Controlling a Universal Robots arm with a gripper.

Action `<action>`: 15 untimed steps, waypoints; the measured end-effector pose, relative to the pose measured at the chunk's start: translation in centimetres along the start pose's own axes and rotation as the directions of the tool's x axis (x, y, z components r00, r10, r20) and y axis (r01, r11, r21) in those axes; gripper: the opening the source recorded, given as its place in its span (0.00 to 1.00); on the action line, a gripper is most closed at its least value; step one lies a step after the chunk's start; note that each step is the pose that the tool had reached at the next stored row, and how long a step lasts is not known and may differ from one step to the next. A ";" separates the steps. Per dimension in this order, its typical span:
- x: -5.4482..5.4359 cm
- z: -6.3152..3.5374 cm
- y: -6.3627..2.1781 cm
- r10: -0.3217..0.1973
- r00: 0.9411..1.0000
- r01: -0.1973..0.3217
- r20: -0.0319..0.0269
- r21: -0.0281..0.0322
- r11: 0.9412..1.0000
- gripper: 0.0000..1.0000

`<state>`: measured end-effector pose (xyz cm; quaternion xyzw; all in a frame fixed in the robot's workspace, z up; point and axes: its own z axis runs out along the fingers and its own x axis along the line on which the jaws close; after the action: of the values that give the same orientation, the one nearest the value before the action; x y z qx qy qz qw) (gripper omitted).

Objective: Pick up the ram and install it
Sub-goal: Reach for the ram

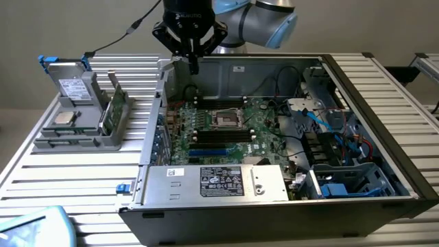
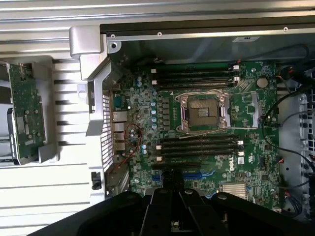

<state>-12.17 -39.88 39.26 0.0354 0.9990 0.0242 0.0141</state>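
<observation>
Slatted bench, open PC case | end effector clenched, empty, above case's motherboard | ram on edge in grey holder, well apart | pickup likely needs square approach across stick's thin faces, mid-length grip

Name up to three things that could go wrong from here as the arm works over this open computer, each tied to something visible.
The bare processor socket sits between the two banks of black slots; a slip by the shut pincer could damage it. The slots lie tightly side by side, so a small offset may hit the wrong one. Thin red wires loop near the slots' ends and might snag.
</observation>
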 end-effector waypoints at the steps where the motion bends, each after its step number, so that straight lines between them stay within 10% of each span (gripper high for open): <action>1: 0.1 -0.01 -0.01 0.000 1.000 0.000 0.000 0.000 1.000 0.11; 15: 5.4 -0.16 -0.37 0.000 1.000 0.000 0.000 -0.001 1.000 0.11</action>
<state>-17.54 -39.88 39.26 0.0353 0.9990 0.0247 0.0141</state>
